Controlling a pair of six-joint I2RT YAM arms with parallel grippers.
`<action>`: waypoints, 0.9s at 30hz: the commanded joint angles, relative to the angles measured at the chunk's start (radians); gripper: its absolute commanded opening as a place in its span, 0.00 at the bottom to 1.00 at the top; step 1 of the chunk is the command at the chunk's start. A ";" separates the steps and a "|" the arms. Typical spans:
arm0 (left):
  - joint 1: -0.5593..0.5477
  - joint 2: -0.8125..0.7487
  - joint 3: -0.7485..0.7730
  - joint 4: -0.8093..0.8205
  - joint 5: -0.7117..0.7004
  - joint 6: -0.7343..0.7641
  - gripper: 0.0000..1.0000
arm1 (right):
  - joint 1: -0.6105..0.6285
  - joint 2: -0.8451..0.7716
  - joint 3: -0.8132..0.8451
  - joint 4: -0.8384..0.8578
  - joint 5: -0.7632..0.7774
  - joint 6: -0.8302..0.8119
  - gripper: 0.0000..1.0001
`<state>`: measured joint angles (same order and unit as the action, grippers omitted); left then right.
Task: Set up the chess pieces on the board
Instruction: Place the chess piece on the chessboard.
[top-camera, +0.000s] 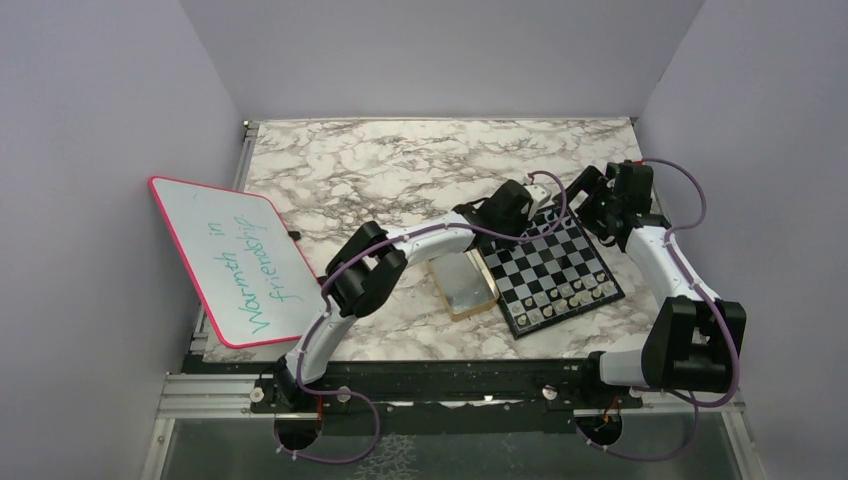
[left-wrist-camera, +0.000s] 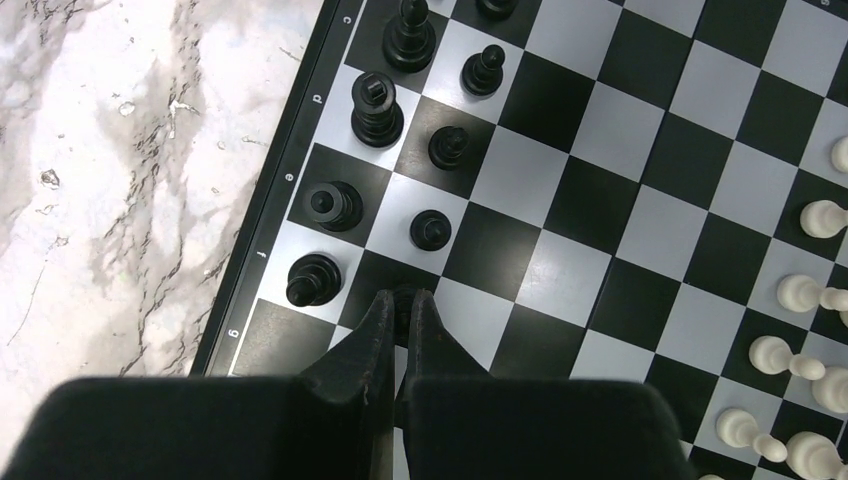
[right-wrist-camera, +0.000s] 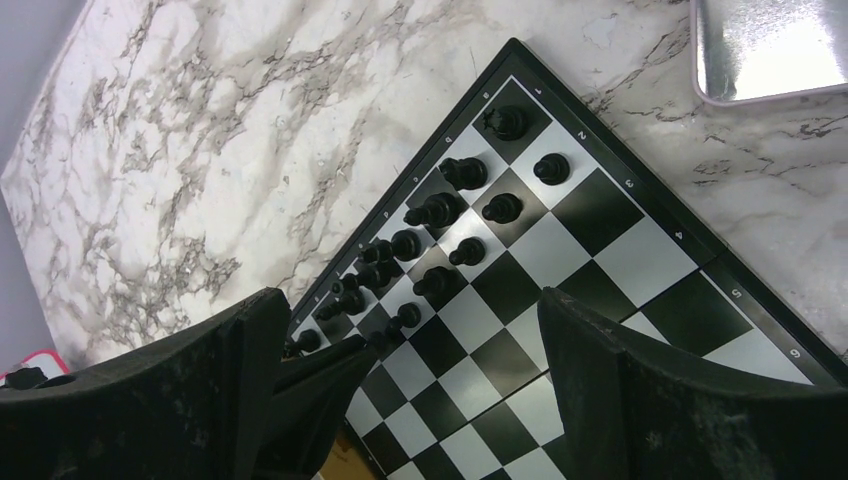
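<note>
Left hand (left-wrist-camera: 400, 306) pinched, apparently on a black pawn (left-wrist-camera: 403, 292); right hand (right-wrist-camera: 408, 300) spread wide over the board (right-wrist-camera: 640, 250).

The board (top-camera: 556, 268) lies on the bench (top-camera: 400, 165), right of centre, the tin (top-camera: 463, 287) just beside it on the left, the whiteboard (top-camera: 235, 262) farther left. Chess pieces (left-wrist-camera: 377, 110) stand along its far and near edges.

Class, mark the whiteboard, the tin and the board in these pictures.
whiteboard (top-camera: 238, 262): top view, middle of its white face.
tin (top-camera: 468, 292): top view, its silvery inside.
board (top-camera: 550, 264): top view, a bare centre square.
</note>
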<state>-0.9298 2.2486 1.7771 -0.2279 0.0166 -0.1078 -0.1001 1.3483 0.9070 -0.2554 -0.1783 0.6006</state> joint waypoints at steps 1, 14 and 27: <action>-0.010 0.016 0.048 -0.010 -0.051 0.024 0.02 | -0.010 0.002 0.020 -0.012 0.031 -0.008 1.00; -0.012 0.029 0.059 -0.032 -0.068 0.040 0.04 | -0.013 0.003 0.011 0.000 0.022 -0.018 1.00; -0.021 0.058 0.077 -0.046 -0.072 0.045 0.08 | -0.016 0.001 0.002 0.011 0.004 -0.026 1.00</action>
<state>-0.9413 2.2810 1.8191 -0.2680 -0.0326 -0.0761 -0.1070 1.3483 0.9070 -0.2562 -0.1761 0.5915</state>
